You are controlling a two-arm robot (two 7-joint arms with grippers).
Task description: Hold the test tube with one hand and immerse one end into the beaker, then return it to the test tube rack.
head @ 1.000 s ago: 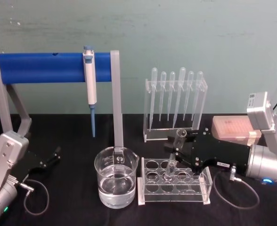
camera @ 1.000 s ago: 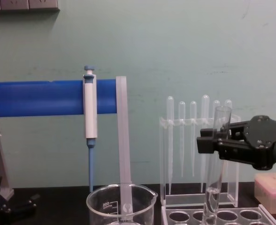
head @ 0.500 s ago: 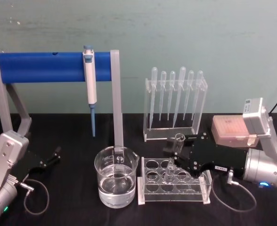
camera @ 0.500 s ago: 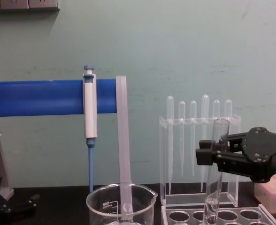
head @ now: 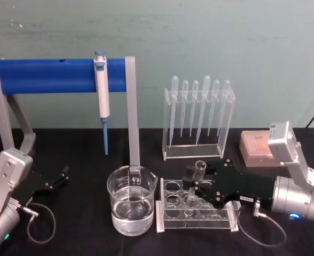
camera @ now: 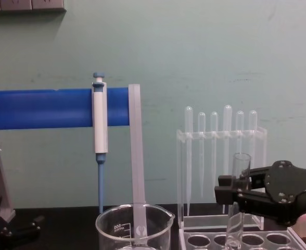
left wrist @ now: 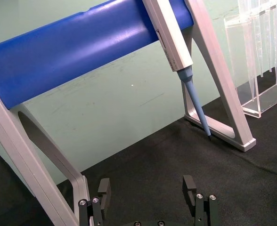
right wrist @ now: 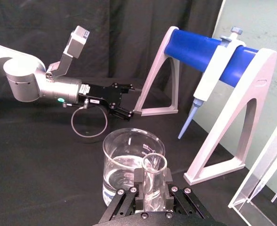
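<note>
The test tube (head: 200, 167) stands almost upright, its rounded end down in a hole of the clear tube rack (head: 170, 220) at centre right. My right gripper (head: 196, 182) is shut on the tube below its rim; in the chest view the black fingers (camera: 227, 188) clamp the tube (camera: 240, 167) just above the rack (camera: 194, 240). The right wrist view shows the tube's rim (right wrist: 154, 165) between my fingers. The beaker (head: 131, 205), partly filled with clear liquid, stands just left of the rack. My left gripper (left wrist: 147, 192) rests open on the table at the far left.
A grey stand with a blue bar (head: 61, 76) holds a white-and-blue pipettor (head: 101, 90) behind the beaker. A clear rack of plastic pipettes (head: 198, 120) stands behind the tube rack. A pink box (head: 258, 148) sits at the right. Cables loop near both wrists.
My right gripper has come down and slightly toward me with the tube, sinking its lower end deeper into the rack. The left arm has not moved.
</note>
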